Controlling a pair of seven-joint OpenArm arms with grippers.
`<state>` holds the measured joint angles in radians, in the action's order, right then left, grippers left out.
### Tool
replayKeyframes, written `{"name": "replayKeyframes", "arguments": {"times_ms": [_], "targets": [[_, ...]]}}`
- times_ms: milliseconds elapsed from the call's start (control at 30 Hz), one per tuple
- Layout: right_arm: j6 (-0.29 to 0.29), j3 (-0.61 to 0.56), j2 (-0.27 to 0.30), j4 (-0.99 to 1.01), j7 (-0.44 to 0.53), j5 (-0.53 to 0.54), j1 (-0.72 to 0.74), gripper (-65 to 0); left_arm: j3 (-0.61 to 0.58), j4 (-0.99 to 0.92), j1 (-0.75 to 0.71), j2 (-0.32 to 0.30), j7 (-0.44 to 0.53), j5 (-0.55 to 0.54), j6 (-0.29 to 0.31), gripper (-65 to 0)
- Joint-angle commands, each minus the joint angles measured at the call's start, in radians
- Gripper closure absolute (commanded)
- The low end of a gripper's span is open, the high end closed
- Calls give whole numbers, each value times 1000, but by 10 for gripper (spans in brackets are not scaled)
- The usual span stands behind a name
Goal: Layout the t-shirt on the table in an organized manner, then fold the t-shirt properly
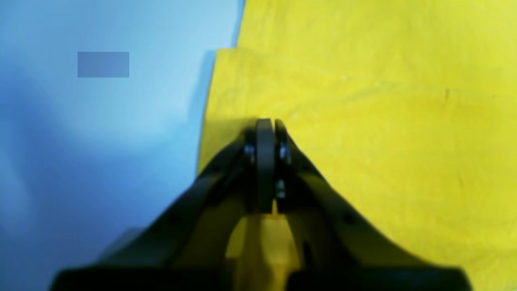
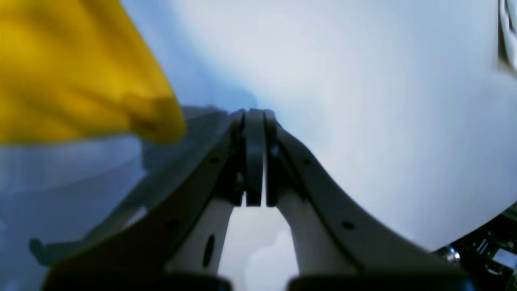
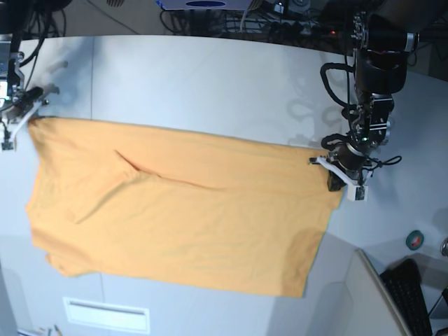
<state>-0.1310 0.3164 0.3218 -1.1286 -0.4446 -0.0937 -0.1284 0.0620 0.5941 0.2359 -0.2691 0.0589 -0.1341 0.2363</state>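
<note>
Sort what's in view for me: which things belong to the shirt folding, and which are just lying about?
Job: t-shirt, table, left gripper, right gripper.
Lying about: keyboard, small round green object, cables at the far edge.

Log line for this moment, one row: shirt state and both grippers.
t-shirt: spread on table, creased | left gripper: shut at shirt corner | right gripper: shut at opposite corner

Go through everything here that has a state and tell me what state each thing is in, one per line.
t-shirt: spread across the table, mostly flat, one long crease near its middle.
left claw: shut, over the shirt's edge; whether it pinches the cloth cannot be told.
right claw: shut, at the shirt's far corner; grip on cloth unclear.
table: bears the shirt.
</note>
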Motion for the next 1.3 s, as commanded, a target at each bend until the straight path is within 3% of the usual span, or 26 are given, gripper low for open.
{"name": "replayKeyframes", "arguments": {"times_ms": [0,100,367,533,867,1033,1267], "targets": [[8,7,24,-20,8,-4,2,0,0,-29,-22,-11,-179,57,-44,0],[6,7,18,-74,7,-4,-10,0,0,-29,-23,-9,-179,57,-44,0],[3,-3,-95,-411,-78,-4,-132,0,0,-29,-23,-9,-179,57,-44,0],[3,-3,-117,-331,-75,-4,-92,0,0,-29,-23,-9,-179,57,-44,0],[3,7,-72,-31,-6,-4,9,0,0,-29,-23,-17,-179,57,-44,0],[3,7,0,74,53,-4,28,0,0,-30,-23,-17,-179,57,-44,0],[8,33,69,75,54,-4,32,0,0,-30,-23,-15,-179,57,-44,0]]}}
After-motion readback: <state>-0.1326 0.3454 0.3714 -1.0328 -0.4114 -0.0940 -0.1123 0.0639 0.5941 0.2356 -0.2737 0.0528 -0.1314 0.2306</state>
